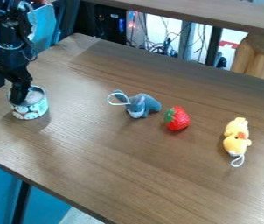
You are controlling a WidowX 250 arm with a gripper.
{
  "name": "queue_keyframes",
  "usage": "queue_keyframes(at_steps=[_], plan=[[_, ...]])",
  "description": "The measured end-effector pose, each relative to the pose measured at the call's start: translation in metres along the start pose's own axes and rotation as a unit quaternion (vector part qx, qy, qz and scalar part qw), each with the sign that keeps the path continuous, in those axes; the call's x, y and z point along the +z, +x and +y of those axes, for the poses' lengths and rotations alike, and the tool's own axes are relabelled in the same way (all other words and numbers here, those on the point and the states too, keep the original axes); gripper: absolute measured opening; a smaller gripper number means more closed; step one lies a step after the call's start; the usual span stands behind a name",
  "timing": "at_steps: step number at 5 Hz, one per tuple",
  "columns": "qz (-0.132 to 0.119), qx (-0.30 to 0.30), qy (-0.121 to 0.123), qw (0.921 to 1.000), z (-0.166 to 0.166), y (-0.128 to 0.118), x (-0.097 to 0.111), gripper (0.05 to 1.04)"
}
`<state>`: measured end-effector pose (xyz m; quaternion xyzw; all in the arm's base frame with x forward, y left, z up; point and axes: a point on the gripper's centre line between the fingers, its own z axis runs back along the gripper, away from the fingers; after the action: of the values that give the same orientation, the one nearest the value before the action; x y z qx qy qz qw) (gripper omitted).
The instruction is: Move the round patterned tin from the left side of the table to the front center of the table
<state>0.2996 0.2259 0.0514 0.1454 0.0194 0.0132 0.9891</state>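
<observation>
The black gripper (8,94) is at the left of the camera view, at a small round tin (31,110) with a light patterned wall. Its fingers stand apart: one dips into the tin's opening, while the other is outside, up and to the left. To the right, a grey-blue plush animal (143,105) with a white loop lies on the table. Beside it sits a red strawberry (178,119) with a green top. Farther right lies a yellow plush toy (236,138) with an orange patch and a white loop.
The brown wooden table (128,162) has its front edge running from the left down to the bottom middle. Behind its back edge are cables (158,46), a dark box (109,24) and a wooden stool (260,57). Another tabletop (204,12) crosses the top.
</observation>
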Motion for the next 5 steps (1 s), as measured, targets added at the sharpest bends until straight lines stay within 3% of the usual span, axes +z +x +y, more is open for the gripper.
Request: queue_keyframes(at_steps=[1,2,5], plan=[[0.005,-0.010,-0.014,0.9998,-0.022,-0.008,0.004,1.001],[0.010,-0.031,-0.053,0.9980,-0.067,-0.020,0.015,1.001],[0.018,-0.073,-0.105,0.9916,-0.192,-0.043,0.047,1.001]])
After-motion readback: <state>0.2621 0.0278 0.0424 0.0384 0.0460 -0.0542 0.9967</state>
